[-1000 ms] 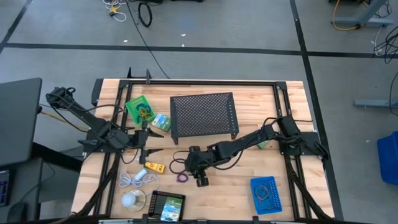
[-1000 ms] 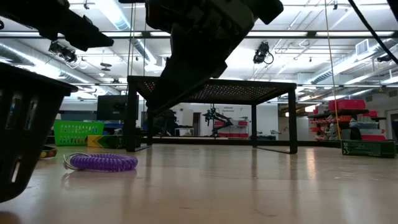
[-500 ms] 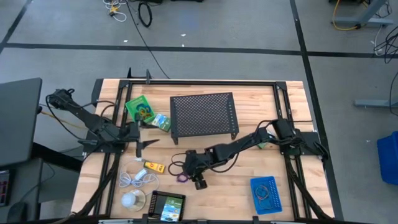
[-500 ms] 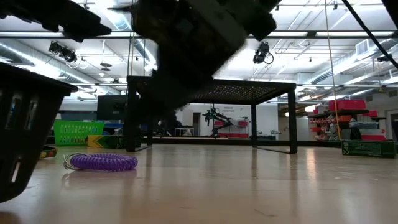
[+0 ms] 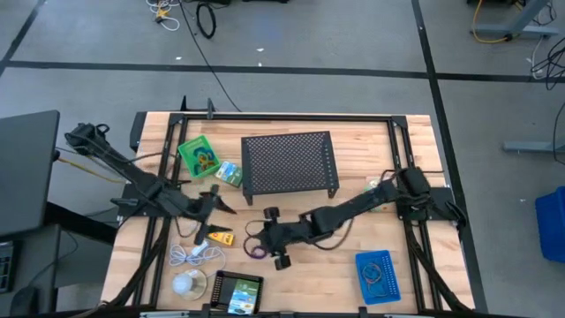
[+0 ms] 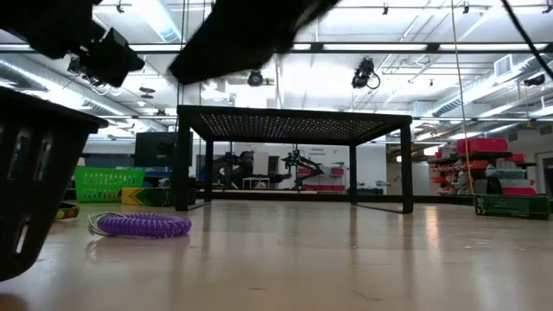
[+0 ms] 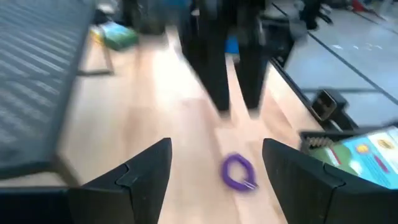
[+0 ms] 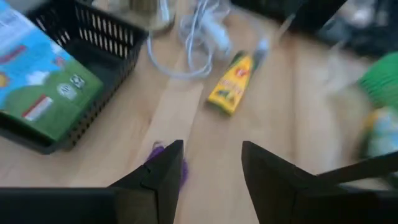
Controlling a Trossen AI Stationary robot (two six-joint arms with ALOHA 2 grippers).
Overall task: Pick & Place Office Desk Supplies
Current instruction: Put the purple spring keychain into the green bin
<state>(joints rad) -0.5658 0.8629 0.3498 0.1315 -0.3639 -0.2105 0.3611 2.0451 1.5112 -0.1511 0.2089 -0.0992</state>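
A purple loop (image 5: 257, 251) lies flat on the wooden table near its middle; it also shows in the low view (image 6: 143, 225). My right gripper (image 5: 259, 237) hangs open just above and beside it, and one finger half hides the purple loop (image 8: 181, 170) in the right wrist view. My left gripper (image 7: 217, 180) is open too and points across the table at the purple loop (image 7: 238, 172) from the left. A yellow block (image 5: 218, 237) lies close to my left gripper (image 5: 216, 217). Neither gripper holds anything.
A black mesh stand (image 5: 290, 163) fills the far middle. A green tray (image 5: 198, 155) and green-blue packets (image 5: 228, 172) lie far left. A white cable (image 5: 196, 253), a white ball (image 5: 187, 283) and a black tray (image 5: 237, 291) lie near left. A blue tray (image 5: 378, 276) sits near right.
My right gripper has risen, still showing at the top of the low view, and has shifted toward the table's left edge, over the purple loop. My left gripper has swung toward the near edge and the loop, dipping a little. The loop has stayed where it was.
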